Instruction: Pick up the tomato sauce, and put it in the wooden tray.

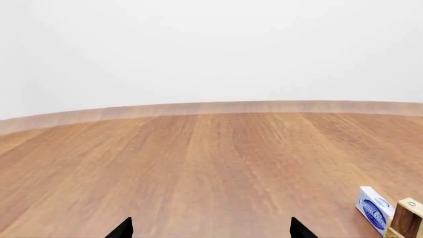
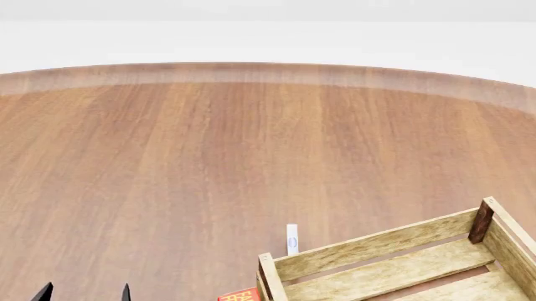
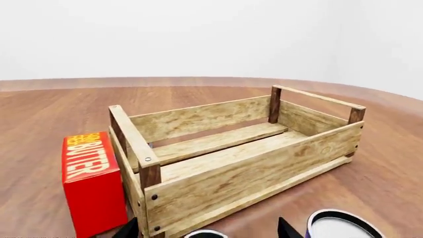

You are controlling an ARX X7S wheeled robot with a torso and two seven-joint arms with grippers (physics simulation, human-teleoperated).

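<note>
Black fingertips of my right tool [image 3: 207, 229] poke up spread apart, empty, low over the bench [image 3: 46, 106] just in front of the wooden tray [image 3: 231, 153]. Beside them, near the tray's front wall, sits a round white-topped can rim [image 3: 343, 224]; whether it is the tomato sauce I cannot tell. A red butter box [image 3: 92, 181] stands against the tray's end. My left tool [image 1: 210, 229] hovers level over bare bench, tips apart, holding nothing. A blue-and-white box [image 1: 374, 208] stands just beyond the tray's corner post [image 1: 406, 218].
</note>
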